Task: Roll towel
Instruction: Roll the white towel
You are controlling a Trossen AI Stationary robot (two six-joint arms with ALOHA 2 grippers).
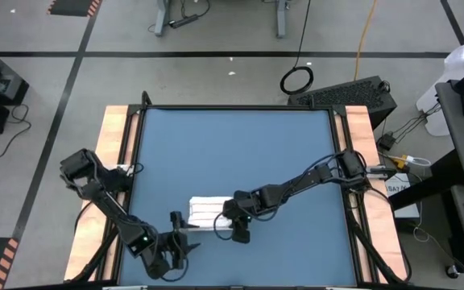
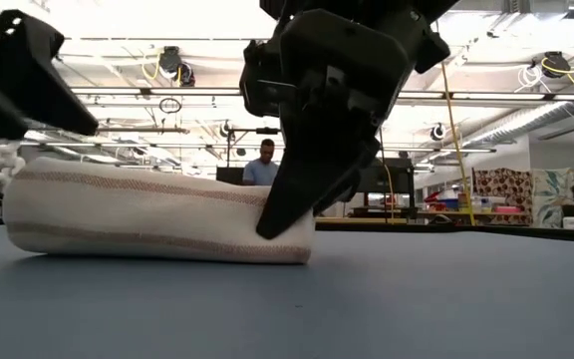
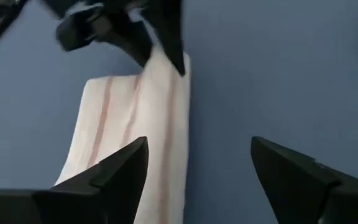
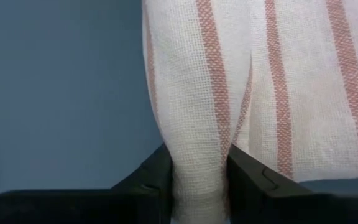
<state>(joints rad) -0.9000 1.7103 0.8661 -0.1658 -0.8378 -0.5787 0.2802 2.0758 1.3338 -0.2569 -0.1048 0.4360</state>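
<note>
The towel is seen lying as a short flattened bundle on the blue table, toward six o'clock from the table's middle in the high view. The right gripper is clenched on a fold at the bundle's three o'clock end; in the right wrist view the cloth is pinched between its jaws. The left gripper is released, its fingers spread wide, and is held just off the bundle's nine o'clock end, apart from the cloth. The towel is judged light, soft and limp, likely to sag or unroll if let go. A hold is best taken across a full folded edge, not a single layer.
</note>
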